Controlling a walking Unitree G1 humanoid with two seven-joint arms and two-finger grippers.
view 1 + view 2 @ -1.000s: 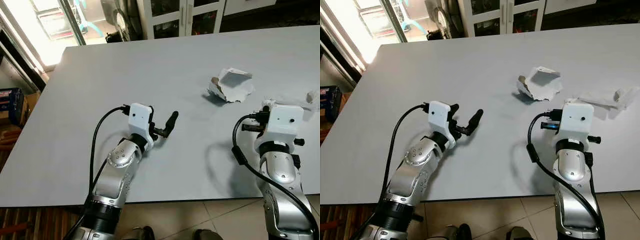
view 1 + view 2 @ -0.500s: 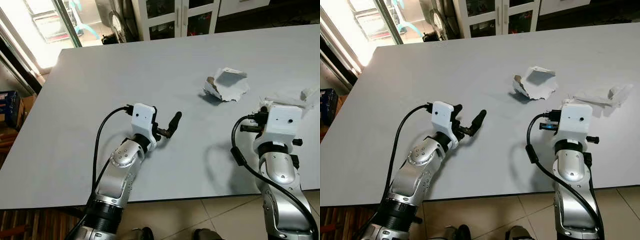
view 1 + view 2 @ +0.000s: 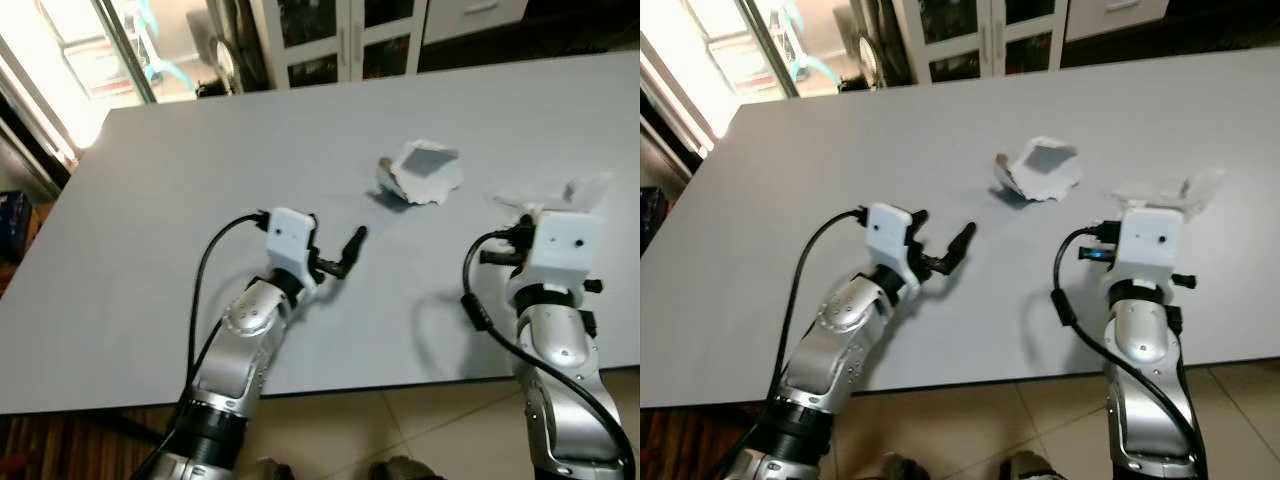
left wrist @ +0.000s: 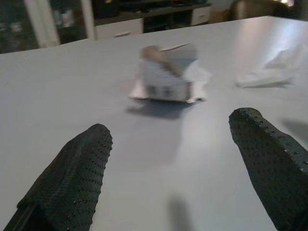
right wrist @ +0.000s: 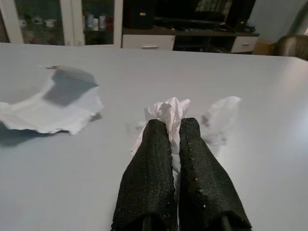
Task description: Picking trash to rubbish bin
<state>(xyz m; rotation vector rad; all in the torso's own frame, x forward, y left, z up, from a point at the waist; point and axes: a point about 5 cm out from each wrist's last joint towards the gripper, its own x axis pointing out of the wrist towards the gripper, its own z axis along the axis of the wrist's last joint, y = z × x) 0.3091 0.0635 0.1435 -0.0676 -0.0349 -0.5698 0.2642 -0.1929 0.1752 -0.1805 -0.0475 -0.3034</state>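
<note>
Right gripper [image 5: 174, 144]: near right, fingers pressed together on a white tissue [image 5: 167, 113].
Left gripper [image 4: 173, 163]: near left, low over the grey table [image 3: 180, 180], fingers spread wide, holding nothing.
Torn paper box [image 3: 420, 172]: farther, mid-table, beyond the left gripper.
Cabinet [image 3: 340, 40]: far, past the table.

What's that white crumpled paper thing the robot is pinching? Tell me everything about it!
It is a crumpled white tissue, soft and thin by its look, bunched into wrinkled folds. The right end effector has its two black fingers closed on it, so a tuft sticks out past the fingertips. Beyond it on the grey table, a separate, looser wispy piece lies. The torn white carton sits apart from it.
</note>
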